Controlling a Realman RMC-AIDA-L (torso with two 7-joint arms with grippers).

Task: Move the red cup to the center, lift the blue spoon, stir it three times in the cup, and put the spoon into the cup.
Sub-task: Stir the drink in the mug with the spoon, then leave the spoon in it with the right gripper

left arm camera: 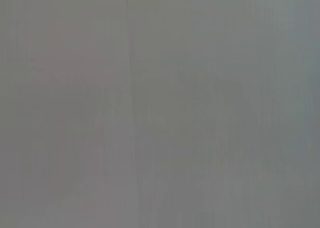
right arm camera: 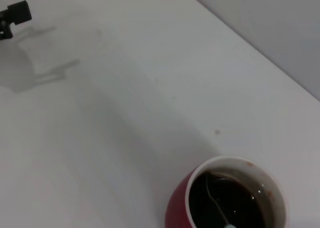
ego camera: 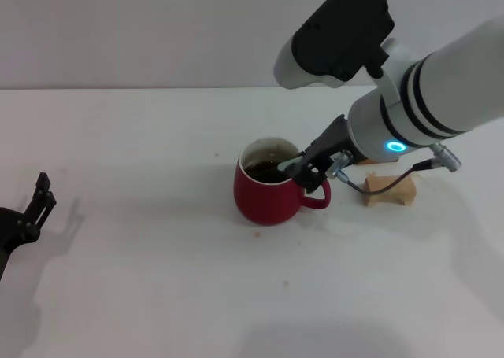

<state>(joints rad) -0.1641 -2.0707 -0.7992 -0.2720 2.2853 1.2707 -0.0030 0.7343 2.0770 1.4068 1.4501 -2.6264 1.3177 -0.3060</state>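
Observation:
The red cup [ego camera: 268, 193] stands near the middle of the white table, with dark liquid inside and its handle toward my right arm. It also shows in the right wrist view [right arm camera: 180, 213]. My right gripper [ego camera: 309, 167] is over the cup's right rim and is shut on the pale handle of the blue spoon [ego camera: 288, 165]. The spoon slants down into the cup. Its thin stem and bowl lie in the liquid [right arm camera: 216, 200]. My left gripper [ego camera: 43, 194] is parked at the table's left edge, open and empty, far from the cup.
A tan wooden block [ego camera: 390, 190] lies on the table just right of the cup, under my right forearm. The left gripper shows far off in the right wrist view [right arm camera: 14, 15]. The left wrist view shows only a plain grey surface.

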